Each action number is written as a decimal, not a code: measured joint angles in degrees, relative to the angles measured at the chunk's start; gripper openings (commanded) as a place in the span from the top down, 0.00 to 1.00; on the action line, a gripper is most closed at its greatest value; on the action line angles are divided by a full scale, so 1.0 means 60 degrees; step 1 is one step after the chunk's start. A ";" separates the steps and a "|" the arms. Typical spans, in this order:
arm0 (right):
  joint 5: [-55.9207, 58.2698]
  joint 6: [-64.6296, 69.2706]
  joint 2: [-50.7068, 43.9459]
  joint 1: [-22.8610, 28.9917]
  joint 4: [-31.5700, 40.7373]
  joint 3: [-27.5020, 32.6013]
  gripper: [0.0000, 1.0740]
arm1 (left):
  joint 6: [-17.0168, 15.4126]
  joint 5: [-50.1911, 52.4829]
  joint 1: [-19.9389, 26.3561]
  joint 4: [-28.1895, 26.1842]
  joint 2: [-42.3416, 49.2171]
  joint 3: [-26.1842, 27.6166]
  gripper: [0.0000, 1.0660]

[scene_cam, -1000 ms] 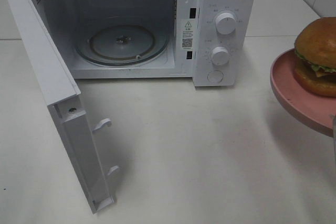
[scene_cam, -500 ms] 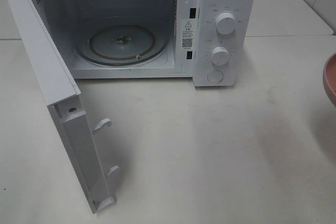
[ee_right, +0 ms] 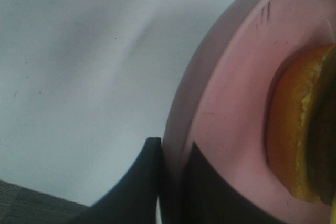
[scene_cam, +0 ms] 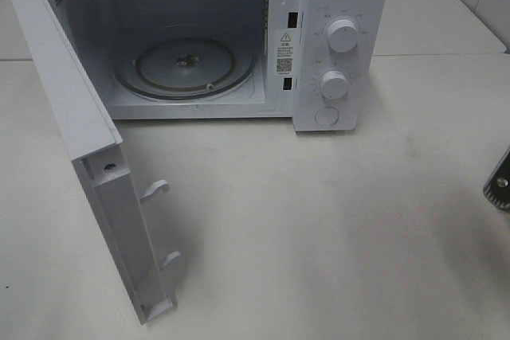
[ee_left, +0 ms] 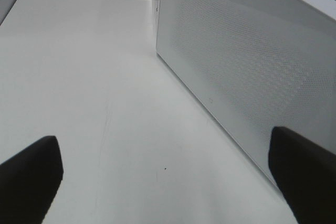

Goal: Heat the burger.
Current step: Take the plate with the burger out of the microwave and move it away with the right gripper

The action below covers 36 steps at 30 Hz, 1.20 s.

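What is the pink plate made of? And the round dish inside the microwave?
The pink plate looks like matte plastic or melamine: even color, dull sheen, small dark scuffs. I can't be sure. The round dish inside the microwave looks like clear glass, since you can see the floor through it and its rim glints.

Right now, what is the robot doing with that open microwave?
The microwave stands with its door swung wide and its glass turntable bare. The right gripper is pinching the rim of a pink plate with the burger on it, off to the right, out of the overhead camera's sight. The left gripper hangs open beside the door, holding nothing. The burger is being carried away from the microwave.
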<state>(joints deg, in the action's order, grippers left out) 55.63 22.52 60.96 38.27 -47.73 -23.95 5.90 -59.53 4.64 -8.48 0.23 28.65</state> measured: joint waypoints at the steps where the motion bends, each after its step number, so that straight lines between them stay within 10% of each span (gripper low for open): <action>1: 0.0048 0.0773 0.0325 0.0000 -0.0029 -0.0124 1.00 | 0.0000 0.0000 0.0000 0.0000 0.0000 0.0000 0.06; 23: -0.0048 0.6331 0.3801 -0.0010 -0.0516 -0.0678 0.99 | 0.0000 0.0000 0.0000 0.0000 0.0000 0.0000 0.06; 36: -0.1566 0.6560 0.4927 -0.1604 -0.1432 -0.0688 0.99 | 0.0000 0.0000 0.0000 0.0000 0.0000 0.0000 0.06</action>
<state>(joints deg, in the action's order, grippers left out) 46.24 61.88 90.53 28.65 -56.32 -28.07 5.90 -59.53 4.64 -8.48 0.23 28.65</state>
